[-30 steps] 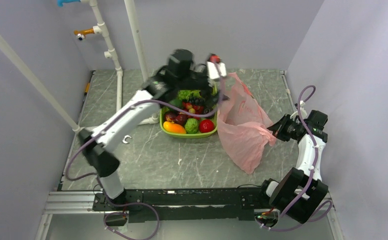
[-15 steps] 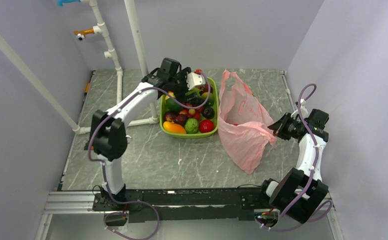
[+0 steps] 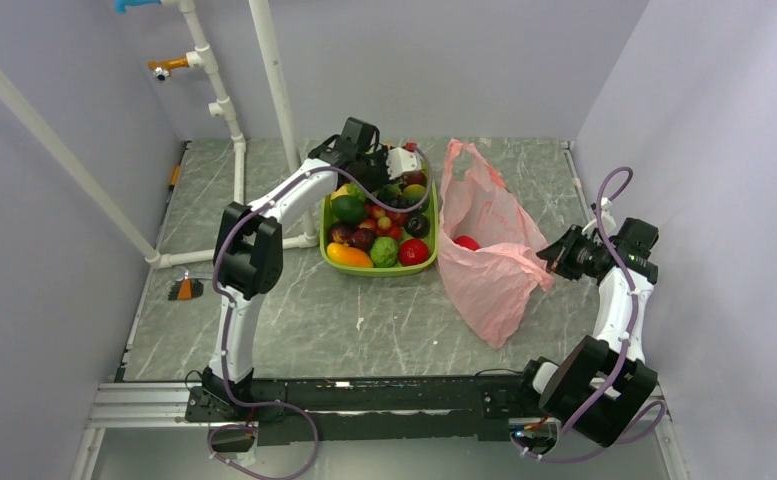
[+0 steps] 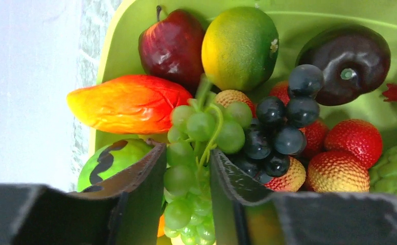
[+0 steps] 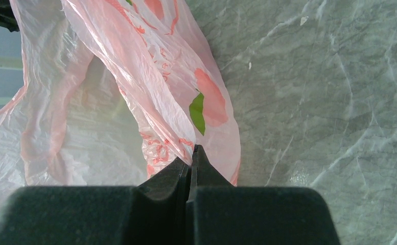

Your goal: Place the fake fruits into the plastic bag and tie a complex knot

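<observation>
The fake fruits (image 3: pixel 379 225) are nearly all piled in the lime-green tray (image 3: pixel 374 269) at the back of the table (image 3: pixel 364 330). Through the left wrist camera I pick out a bunch of green grapes (image 4: pixel 201 125) on top of the heap. Dark grapes (image 4: pixel 278 127) sit just beside it, with a red apple (image 4: pixel 171 45), a yellow-green citrus (image 4: pixel 240 47), a dark purple fruit (image 4: pixel 345 64) and an orange-red mango (image 4: pixel 127 103) around them. One red fruit (image 3: pixel 467 242) lies apart from the rest, inside the plastic bag (image 3: pixel 489 270). The bag sprawls on the table right of the tray and touches its side, with one handle loop standing up at the far end. My left gripper (image 4: pixel 187 151) is down in the tray, jaws at a middling width with one finger on either side of the green grapes. The bunch fills the gap between them, but I cannot tell whether it is actually pinched or only bracketed. My right gripper (image 5: pixel 191 152) is at the bag's right edge, jaws pressed together on a fold of the pink plastic, which rises from the fingertips in crinkled sheets. The left arm reaches across from its base to the tray, and the right arm is folded back near the right wall.
</observation>
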